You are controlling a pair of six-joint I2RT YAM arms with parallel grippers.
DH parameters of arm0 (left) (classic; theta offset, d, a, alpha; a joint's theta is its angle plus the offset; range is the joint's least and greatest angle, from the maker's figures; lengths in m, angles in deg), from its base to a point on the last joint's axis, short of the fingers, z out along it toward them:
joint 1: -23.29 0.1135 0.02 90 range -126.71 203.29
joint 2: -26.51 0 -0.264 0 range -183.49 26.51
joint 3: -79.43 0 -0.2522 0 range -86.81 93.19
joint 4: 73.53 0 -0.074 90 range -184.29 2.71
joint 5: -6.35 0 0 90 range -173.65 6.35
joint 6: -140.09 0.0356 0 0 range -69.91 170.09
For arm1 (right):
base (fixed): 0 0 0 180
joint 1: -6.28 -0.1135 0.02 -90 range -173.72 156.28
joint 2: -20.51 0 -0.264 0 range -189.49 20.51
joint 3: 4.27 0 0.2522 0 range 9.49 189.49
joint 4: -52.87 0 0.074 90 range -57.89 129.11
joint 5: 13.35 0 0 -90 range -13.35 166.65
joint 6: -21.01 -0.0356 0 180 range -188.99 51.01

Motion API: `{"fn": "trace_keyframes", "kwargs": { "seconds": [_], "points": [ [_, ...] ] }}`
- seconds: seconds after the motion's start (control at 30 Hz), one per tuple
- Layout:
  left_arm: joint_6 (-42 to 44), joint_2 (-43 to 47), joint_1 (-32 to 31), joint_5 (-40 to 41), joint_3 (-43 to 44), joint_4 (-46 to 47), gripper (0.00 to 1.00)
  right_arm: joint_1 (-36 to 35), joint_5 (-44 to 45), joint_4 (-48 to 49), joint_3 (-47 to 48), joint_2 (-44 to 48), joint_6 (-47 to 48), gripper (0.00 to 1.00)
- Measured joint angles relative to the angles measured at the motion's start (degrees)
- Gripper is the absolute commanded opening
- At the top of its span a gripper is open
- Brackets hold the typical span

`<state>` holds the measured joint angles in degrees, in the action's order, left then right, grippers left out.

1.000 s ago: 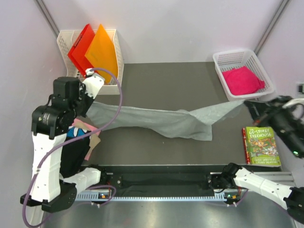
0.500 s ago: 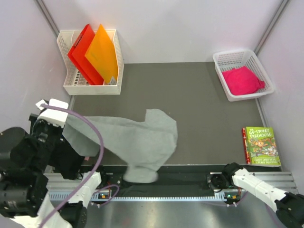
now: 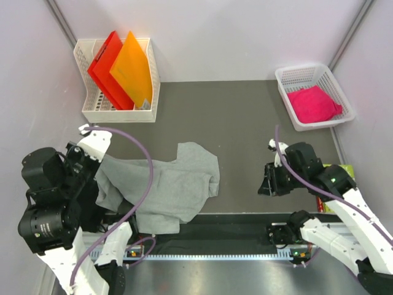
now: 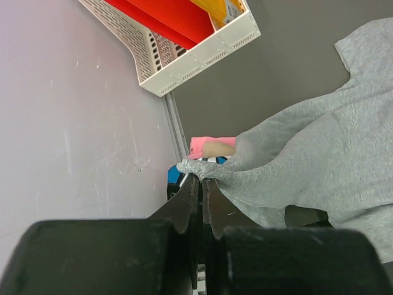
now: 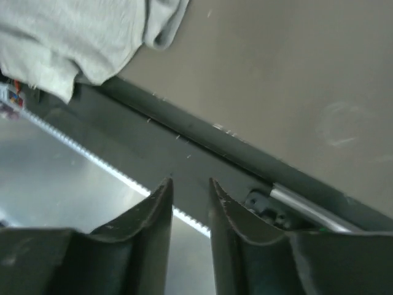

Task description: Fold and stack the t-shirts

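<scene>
The light grey t-shirt (image 3: 175, 184) lies crumpled on the near left of the dark mat, and one edge hangs over the front rail. My left gripper (image 4: 201, 177) is shut on a corner of the grey t-shirt (image 4: 319, 141) and holds it lifted at the left wall. In the top view my left gripper (image 3: 103, 165) sits at the shirt's left end. My right gripper (image 3: 268, 182) is opening and empty over the mat's near right, apart from the cloth. Its fingertips (image 5: 164, 184) frame the front rail, and the grey t-shirt (image 5: 73, 37) shows far off. A pink t-shirt (image 3: 314, 103) lies in the white basket (image 3: 295, 72).
A white file rack (image 3: 92, 114) with red and orange folders (image 3: 120, 67) stands at the back left. The green book (image 3: 347, 169) is mostly hidden under my right arm. A pink and tan patch (image 4: 212, 147) shows behind the held corner by the left wall.
My right gripper came away from the grey t-shirt, then swung in over the mat and began to open. The stretched shirt collapsed into a heap at the near left as my left arm pulled back.
</scene>
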<state>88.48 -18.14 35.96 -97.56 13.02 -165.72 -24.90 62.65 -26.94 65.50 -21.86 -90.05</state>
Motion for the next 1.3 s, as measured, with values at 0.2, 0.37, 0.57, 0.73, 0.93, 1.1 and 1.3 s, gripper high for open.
{"fn": "trace_keyframes", "kwargs": {
  "seconds": [0.2, 0.37, 0.57, 0.73, 0.93, 1.1, 1.3],
  "points": [
    [0.39, 0.68, 0.07, -0.22, -5.42, 0.90, 0.00, -8.81, -3.89, 6.84, -3.13, -2.01, -2.23, 0.49],
    [0.61, 2.21, 0.07, 0.07, -13.33, 2.01, 0.00, -21.31, -1.99, 16.09, -2.49, -16.46, -4.68, 0.57],
    [0.79, 3.39, 0.13, 1.36, -20.92, 2.95, 0.00, -22.23, -1.05, 23.26, 2.82, -35.39, -3.56, 0.56],
    [0.81, 4.70, 0.11, 1.60, -23.06, 3.58, 0.00, -21.79, -0.87, 26.58, 15.50, -49.31, -0.85, 0.56],
    [0.83, 5.77, 0.11, 2.43, -23.96, 4.52, 0.00, -19.61, -2.14, 30.82, 23.91, -60.19, 0.28, 0.54],
    [0.76, 5.90, 0.11, 3.08, -25.79, 5.46, 0.00, -16.76, -5.20, 32.76, 23.91, -65.88, -0.22, 0.54],
    [0.33, 5.84, 0.11, 2.25, -30.16, 6.99, 0.00, -15.02, -8.59, 33.77, 23.91, -71.38, -0.96, 0.53]
  ]
}}
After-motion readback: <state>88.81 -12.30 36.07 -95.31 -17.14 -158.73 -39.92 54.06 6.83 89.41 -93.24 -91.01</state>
